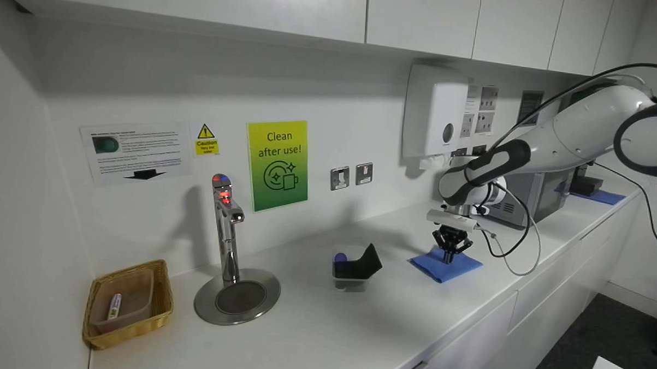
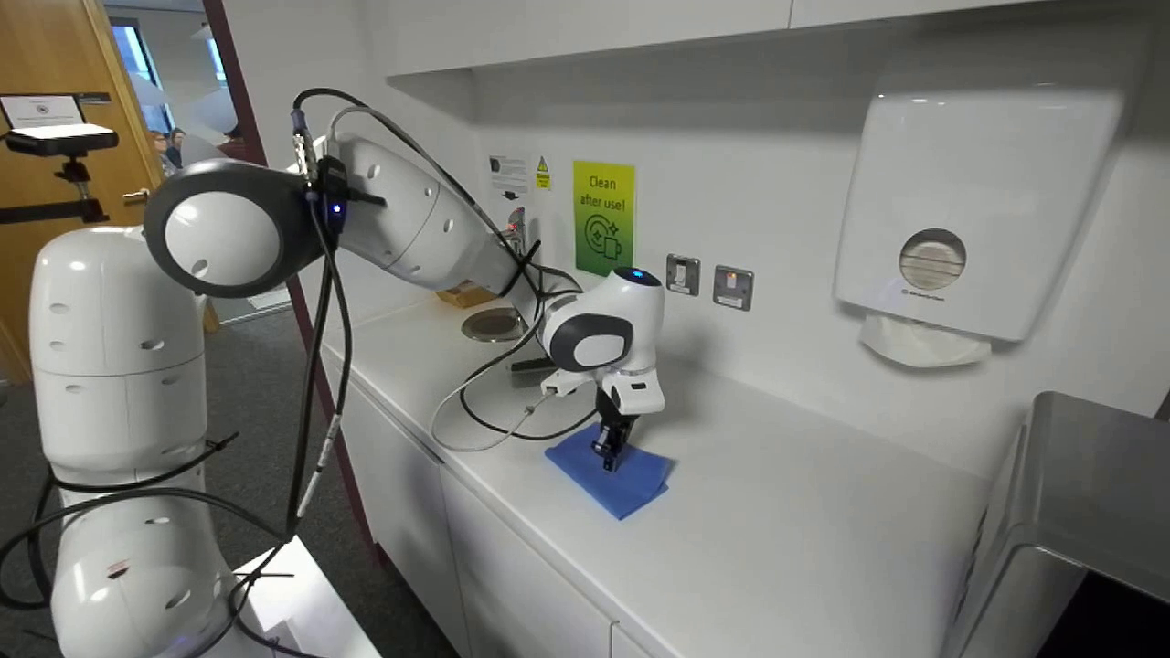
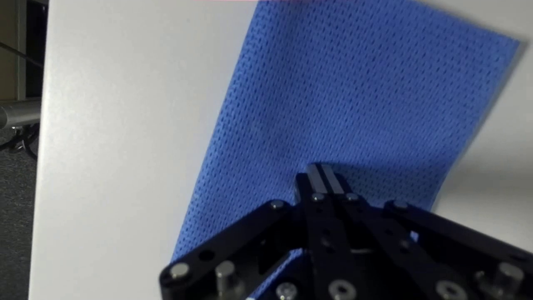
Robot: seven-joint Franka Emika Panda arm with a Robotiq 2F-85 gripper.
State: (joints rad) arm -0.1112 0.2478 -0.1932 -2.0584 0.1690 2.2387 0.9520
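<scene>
From where I stand, the gripper [image 3: 322, 170] points down with its fingers together, no fabric showing between them, their tips right at the cloth [image 3: 354, 96] and seemingly touching it; how hard they press I can't tell. The cloth lies flat on the counter [image 1: 301, 336], folded by the look of it; in the wrist view its free corner points to two o'clock from the fingertips, with the counter's front edge off at nine. As I judge it, the reach to the cloth is done, while no pinch or lift shows yet: no corner stands clearly off the counter that I can see. Take the cloth as the middle of the dial in an exterior view: the tub [image 1: 358, 286] sits near but apart at nine o'clock, a black piece [image 1: 363, 266] and a blue round thing [image 1: 340, 257] in it, and the tap [image 1: 228, 233] is farther out the same way. The dispenser [image 1: 423, 111] hangs at about twelve, the microwave [image 1: 552, 195] between one and two, and the gripper touches neither.
</scene>
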